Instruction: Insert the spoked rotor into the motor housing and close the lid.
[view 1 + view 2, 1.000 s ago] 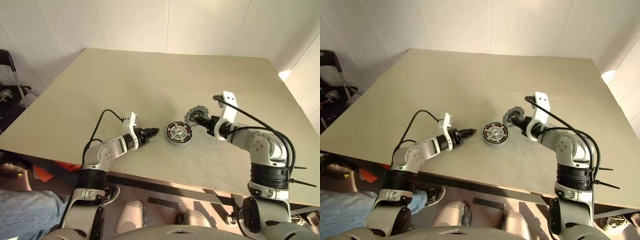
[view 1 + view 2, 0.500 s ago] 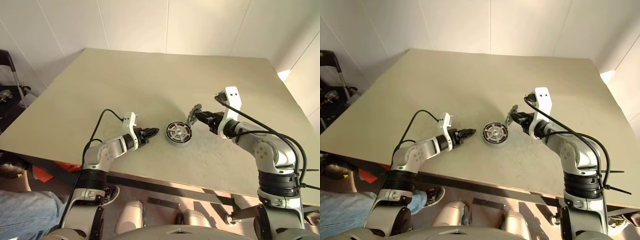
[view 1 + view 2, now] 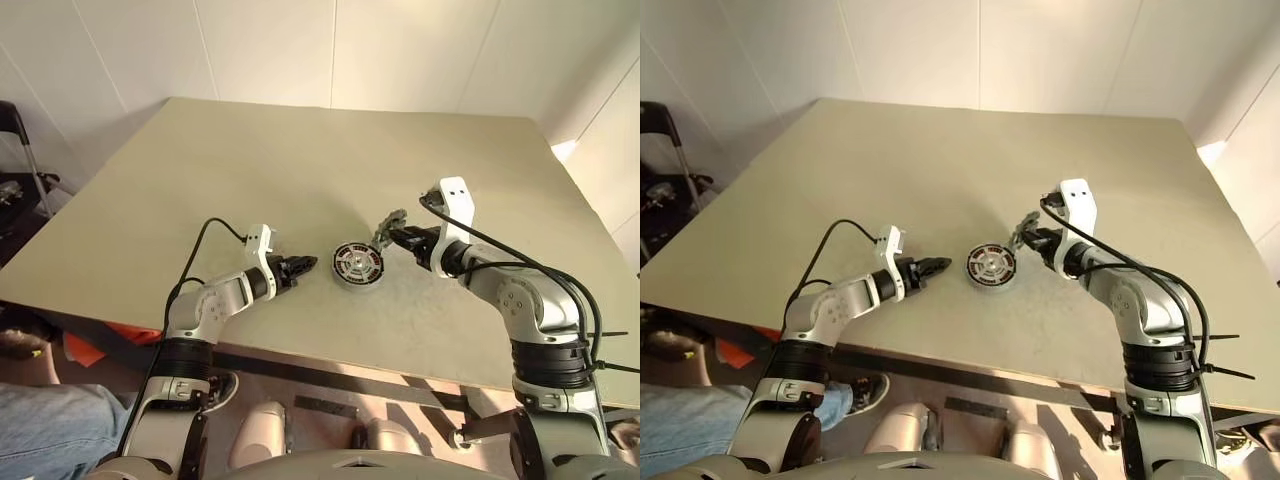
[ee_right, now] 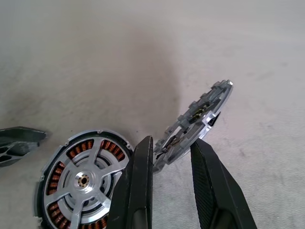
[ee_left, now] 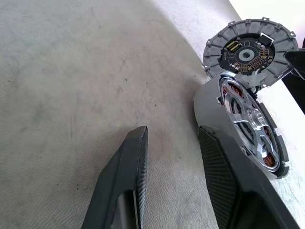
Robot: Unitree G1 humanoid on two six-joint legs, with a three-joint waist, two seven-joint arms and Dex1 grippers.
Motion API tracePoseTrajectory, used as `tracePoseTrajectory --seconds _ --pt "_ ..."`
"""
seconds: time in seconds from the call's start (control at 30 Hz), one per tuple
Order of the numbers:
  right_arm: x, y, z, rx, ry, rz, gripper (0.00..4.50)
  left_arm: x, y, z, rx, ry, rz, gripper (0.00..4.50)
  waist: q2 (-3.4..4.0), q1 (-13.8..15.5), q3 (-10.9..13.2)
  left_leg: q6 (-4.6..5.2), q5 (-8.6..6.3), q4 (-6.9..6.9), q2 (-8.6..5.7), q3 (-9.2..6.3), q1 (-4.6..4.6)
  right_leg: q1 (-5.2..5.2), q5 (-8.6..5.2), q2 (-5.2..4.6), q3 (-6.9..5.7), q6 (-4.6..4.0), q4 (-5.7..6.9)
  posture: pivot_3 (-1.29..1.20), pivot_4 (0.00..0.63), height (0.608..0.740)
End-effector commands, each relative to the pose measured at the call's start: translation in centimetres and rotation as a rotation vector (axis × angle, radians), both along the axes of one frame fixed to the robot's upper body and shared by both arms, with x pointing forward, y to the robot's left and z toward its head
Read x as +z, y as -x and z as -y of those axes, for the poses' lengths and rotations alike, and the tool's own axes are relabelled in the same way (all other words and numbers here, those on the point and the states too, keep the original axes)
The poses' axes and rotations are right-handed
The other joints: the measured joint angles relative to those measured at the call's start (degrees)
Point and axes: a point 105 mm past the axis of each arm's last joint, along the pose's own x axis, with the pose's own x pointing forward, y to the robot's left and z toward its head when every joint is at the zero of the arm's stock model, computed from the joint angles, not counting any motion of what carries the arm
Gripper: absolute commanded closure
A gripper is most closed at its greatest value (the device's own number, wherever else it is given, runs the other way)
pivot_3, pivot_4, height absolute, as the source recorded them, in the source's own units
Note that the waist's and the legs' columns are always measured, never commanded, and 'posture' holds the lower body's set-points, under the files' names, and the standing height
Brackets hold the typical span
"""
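The motor housing (image 3: 357,266) lies flat near the middle of the table, its grey side wall (image 5: 209,107) facing my left gripper. The spoked rotor (image 4: 83,180) sits inside it, with silver spokes over coppery windings. My left gripper (image 3: 310,264) rests just left of the housing, open, with nothing between its fingers (image 5: 138,157). My right gripper (image 3: 393,236) is shut on the rim of the lid (image 4: 198,119), a grey notch-rimmed disc. It holds the lid tilted on edge just above the table, beside the housing's far right side.
The beige table (image 3: 300,150) stretches bare beyond the parts, and its front edge runs close below both arms. A person's leg in jeans (image 3: 45,425) shows at the lower left, with dark equipment (image 3: 15,150) past the table's left edge.
My right wrist has rolled, turning the lid from face-on to edge-on beside the housing. The left arm and the housing have not moved.
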Motion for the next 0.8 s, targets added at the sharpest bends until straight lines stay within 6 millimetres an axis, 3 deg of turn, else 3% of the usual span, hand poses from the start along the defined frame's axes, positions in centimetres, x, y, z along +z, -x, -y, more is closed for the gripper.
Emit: tracePoseTrajectory --seconds 0.03,0.23,0.57,0.7,0.8 --pt "0.6 -0.9 0.7 -0.045 0.0 0.0 3.19 0.7 -0.4 0.1 -0.004 0.0 0.033 2.73 0.0 0.0 0.0 0.0 0.0 0.01 0.0 0.0 0.04 0.05 0.0 0.0 0.0 0.01 0.0 0.0 0.0 0.74" --pt "0.0 -1.8 0.6 -0.06 -0.023 -0.06 3.19 0.7 -0.5 0.1 -0.001 -0.002 0.035 2.73 0.0 -0.1 0.0 -0.05 0.02 0.08 0.03 0.0 0.14 0.13 0.03 0.0 0.0 0.08 0.02 0.0 0.0 0.74" --pt "-1.2 -1.5 -0.2 -0.014 0.0 -0.118 3.19 0.5 -0.5 -0.2 0.012 -0.006 0.034 2.73 -0.02 -0.1 0.0 -0.01 0.0 0.08 0.03 0.0 0.1 0.11 0.08 0.0 -0.01 0.01 0.02 0.0 0.0 0.74" --pt "0.0 -1.1 -0.2 0.024 -0.022 -0.074 3.19 0.5 -0.5 -0.2 0.011 -0.008 0.035 2.73 -0.02 -0.1 0.0 -0.01 0.0 0.08 0.03 0.0 0.1 0.12 0.07 0.0 -0.01 0.02 0.01 0.0 0.0 0.74" --pt "2.4 -0.4 -0.5 0.084 -0.055 0.012 3.19 0.5 -0.4 -0.2 0.006 -0.01 0.035 2.73 -0.01 0.0 0.0 -0.01 -0.01 0.06 0.03 0.0 0.09 0.11 0.07 0.0 -0.01 0.02 0.01 0.0 0.0 0.74"
